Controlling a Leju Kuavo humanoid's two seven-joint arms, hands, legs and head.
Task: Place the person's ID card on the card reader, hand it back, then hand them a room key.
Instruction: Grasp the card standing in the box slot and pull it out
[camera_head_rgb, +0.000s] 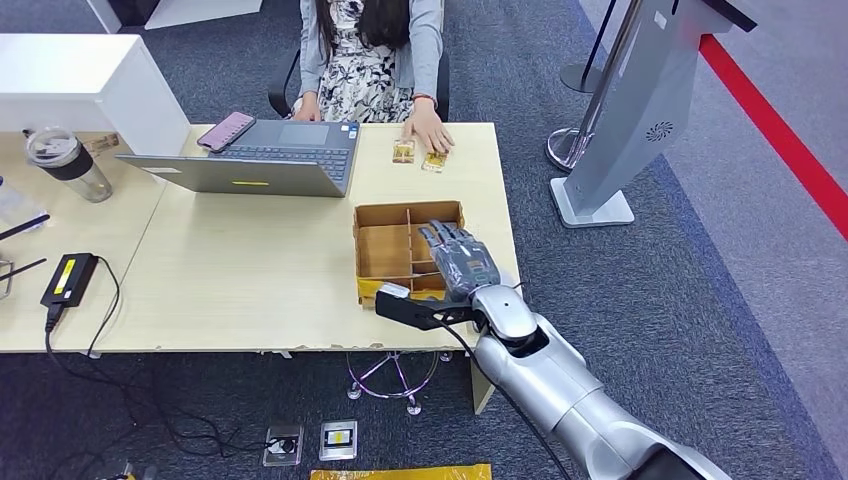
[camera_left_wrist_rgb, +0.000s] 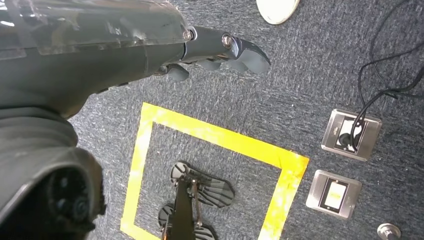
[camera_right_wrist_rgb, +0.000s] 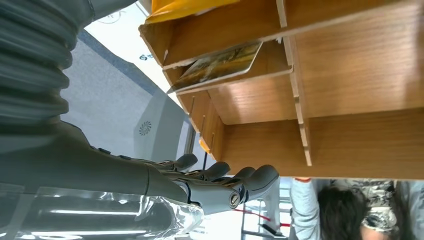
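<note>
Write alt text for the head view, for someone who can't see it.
The robot's right hand hovers, fingers extended, over a divided wooden box on a pale desk. Across the desk a seated person rests a hand by two small cards, beside an open laptop with a pink phone on it.

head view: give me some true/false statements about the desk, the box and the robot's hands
1. The right hand is over the wooden divided box. True.
2. The laptop is closed. False: it is open.
3. The person's hand rests by two small cards at the desk's far edge. True.
4. The right hand holds a card. False: its fingers hold nothing.
5. A card lies in one box compartment. True.
</note>
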